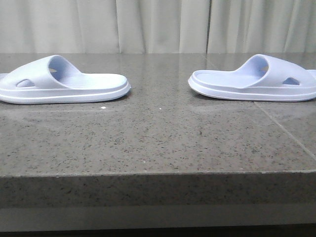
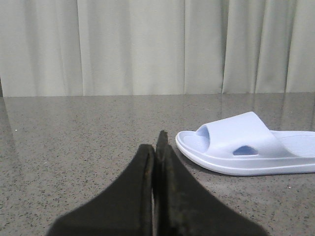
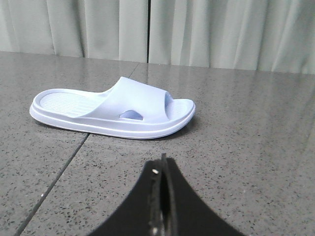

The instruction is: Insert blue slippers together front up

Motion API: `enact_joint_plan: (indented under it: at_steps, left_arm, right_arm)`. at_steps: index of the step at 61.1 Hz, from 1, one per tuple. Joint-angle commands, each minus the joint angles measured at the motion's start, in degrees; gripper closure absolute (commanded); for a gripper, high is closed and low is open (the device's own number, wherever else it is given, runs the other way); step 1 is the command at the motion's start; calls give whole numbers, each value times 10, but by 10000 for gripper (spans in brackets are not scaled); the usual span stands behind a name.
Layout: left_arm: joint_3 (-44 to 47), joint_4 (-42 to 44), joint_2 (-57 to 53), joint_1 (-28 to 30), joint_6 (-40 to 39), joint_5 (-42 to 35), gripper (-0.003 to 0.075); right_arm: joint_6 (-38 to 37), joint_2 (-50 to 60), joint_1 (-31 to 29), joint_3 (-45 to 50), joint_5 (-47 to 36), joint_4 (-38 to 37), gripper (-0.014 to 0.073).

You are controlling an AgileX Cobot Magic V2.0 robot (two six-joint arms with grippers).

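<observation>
Two pale lavender-blue foam slippers lie sole down on the dark speckled stone table point(image 1: 158, 143), far apart. The left slipper point(image 1: 64, 84) has its heel toward the middle, and the right slipper point(image 1: 252, 81) mirrors it. Neither gripper shows in the front view. In the left wrist view my left gripper point(image 2: 156, 147) is shut and empty, low over the table, a short way from the toe end of the left slipper point(image 2: 246, 145). In the right wrist view my right gripper point(image 3: 163, 167) is shut and empty, a little before the side of the right slipper point(image 3: 113, 110).
The table's front edge point(image 1: 158, 174) runs across the near side. A thin seam point(image 1: 284, 131) crosses the stone at the right. A pale curtain point(image 1: 158, 24) hangs behind the table. Bare stone lies between the two slippers.
</observation>
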State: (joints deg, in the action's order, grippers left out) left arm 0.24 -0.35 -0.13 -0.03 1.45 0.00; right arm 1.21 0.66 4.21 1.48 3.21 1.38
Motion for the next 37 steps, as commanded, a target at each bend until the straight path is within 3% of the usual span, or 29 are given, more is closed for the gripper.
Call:
enact_joint_plan:
  at_steps: [1,29,37]
  left_arm:
    - [2,-4,-10,-4,-5,-49,741]
    - [1,-4,-10,-4,-5,-87,741]
    - [-46,-9,-10,-4,-5,-82,741]
  right_arm:
    - [2,9,-3,-3,-47,-5,661]
    - [2,9,-3,-6,-73,-4,661]
    - [2,9,-3,-47,-52,16,661]
